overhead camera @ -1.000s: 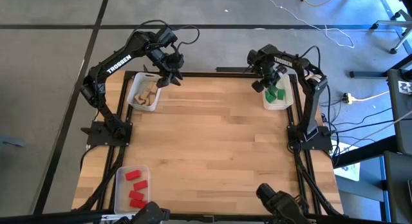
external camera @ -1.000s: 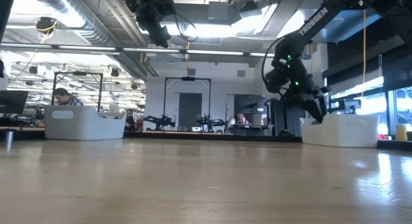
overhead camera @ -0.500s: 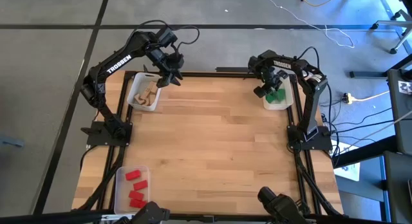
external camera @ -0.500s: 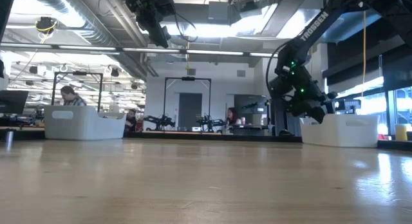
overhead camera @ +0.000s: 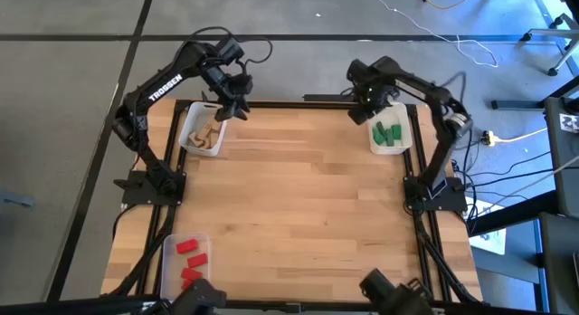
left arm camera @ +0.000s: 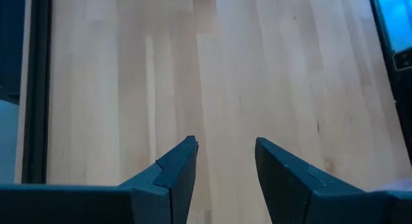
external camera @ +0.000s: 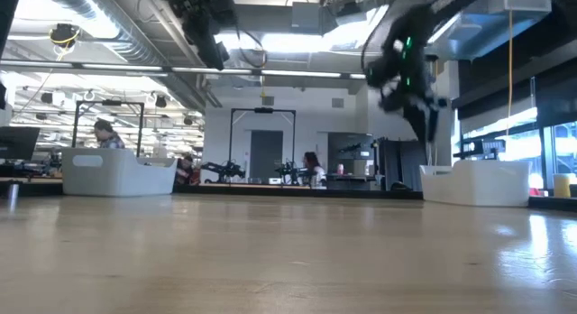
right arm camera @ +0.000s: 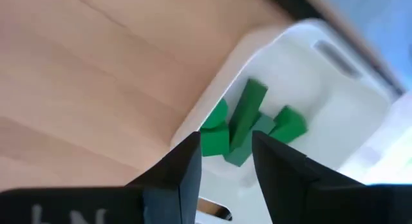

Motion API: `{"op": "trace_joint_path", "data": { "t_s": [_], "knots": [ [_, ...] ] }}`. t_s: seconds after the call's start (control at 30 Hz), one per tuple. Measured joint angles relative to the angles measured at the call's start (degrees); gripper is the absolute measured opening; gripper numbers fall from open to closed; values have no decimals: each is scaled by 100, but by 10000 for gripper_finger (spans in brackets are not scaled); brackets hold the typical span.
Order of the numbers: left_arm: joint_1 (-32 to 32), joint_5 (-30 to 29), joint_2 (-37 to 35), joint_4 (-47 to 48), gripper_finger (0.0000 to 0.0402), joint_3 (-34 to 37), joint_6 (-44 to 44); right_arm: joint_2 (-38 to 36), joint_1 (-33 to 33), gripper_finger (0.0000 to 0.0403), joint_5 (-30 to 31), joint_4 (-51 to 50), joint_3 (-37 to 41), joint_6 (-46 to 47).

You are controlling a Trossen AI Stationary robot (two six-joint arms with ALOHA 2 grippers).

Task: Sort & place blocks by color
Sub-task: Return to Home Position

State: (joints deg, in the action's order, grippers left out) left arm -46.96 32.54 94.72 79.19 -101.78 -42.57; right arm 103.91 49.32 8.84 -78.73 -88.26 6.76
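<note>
Green blocks [overhead camera: 387, 132], wooden blocks [overhead camera: 208, 134] and red blocks [overhead camera: 189, 262] lie sorted in separate bins [overhead camera: 188, 131]

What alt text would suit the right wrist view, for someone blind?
Green blocks lie heaped in a white bin on the wooden table, seen past the open right end effector, which holds nothing.

Ok so the bench [overhead camera: 298, 197] has three bins sitting at its corners. The far-left bin [overhead camera: 186, 141] has a pile of blocks [overhead camera: 208, 134] in it, the far-right bin [overhead camera: 406, 145] holds a second batch of blocks [overhead camera: 387, 133], and the near-left bin [overhead camera: 168, 261] has the third batch of blocks [overhead camera: 190, 261]. The left end effector [overhead camera: 226, 111] hangs high over the far edge, just right of the far-left bin. The right end effector [overhead camera: 362, 112] is up high too, just left of the far-right bin.
</note>
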Motion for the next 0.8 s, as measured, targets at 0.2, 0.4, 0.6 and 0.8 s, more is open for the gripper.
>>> {"op": "trace_joint_path", "data": {
  "t_s": [0.2,0.4,0.6,0.8],
  "knots": [
    [-335,528,-289,-7,150,0,-143,-1118,-519,137,-117,237,-276,-360],
    [-479,513,-944,-14,150,-4,42,-2300,-1187,138,-787,864,-279,-703],
    [-479,452,-1712,-16,150,-4,194,-3118,-1981,138,-903,1238,-279,-988],
    [-582,249,-2653,-38,150,342,626,-3706,-2499,138,-896,1350,-43,-760]
  ]
}}
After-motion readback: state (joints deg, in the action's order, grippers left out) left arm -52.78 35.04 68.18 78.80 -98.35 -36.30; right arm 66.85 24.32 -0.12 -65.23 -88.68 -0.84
